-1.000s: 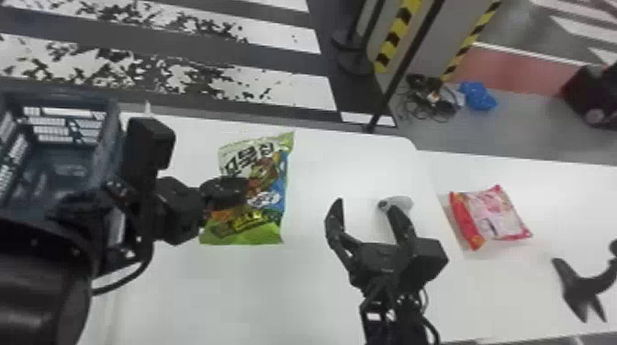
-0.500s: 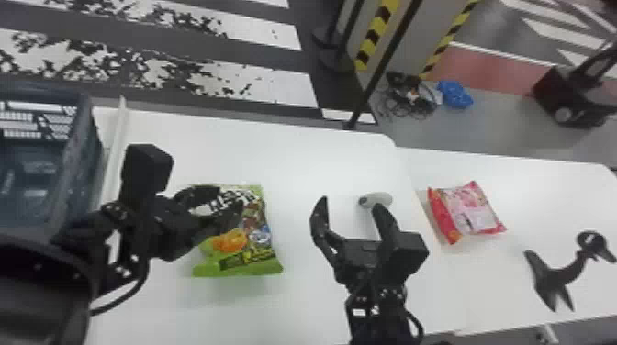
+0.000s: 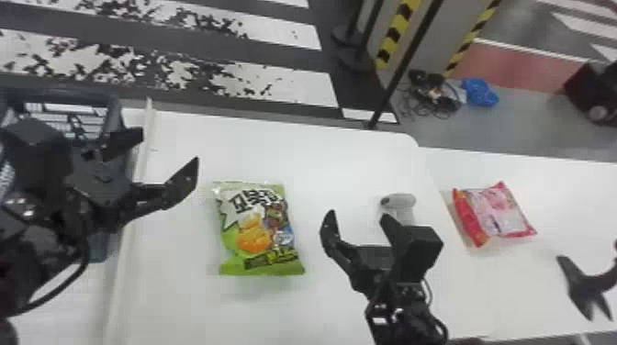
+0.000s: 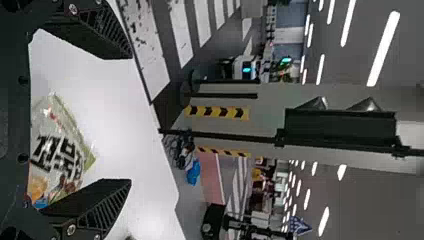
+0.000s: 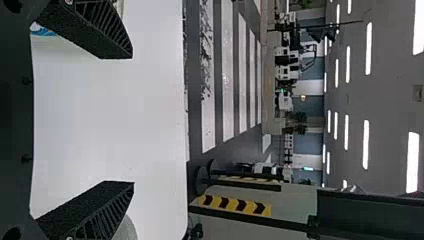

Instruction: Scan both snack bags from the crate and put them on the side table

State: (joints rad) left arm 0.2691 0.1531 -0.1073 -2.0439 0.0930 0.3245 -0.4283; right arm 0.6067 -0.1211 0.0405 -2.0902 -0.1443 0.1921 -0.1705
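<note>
Where green bag (image 3: 259,229) lies, long axis points forward — big lettering far.

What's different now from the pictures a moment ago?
The left gripper has let go of the green snack bag and moved off it toward the crate, fingers apart. The bag lies nearer the robot than at first. The right gripper, scanner and pink bag stayed put.

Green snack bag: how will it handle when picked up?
The green snack bag looks puffed over its middle, so probably light for its size and soft under squeeze. Its glossy film may slip. Lying flat on the white table, it's unlikely to roll.
</note>
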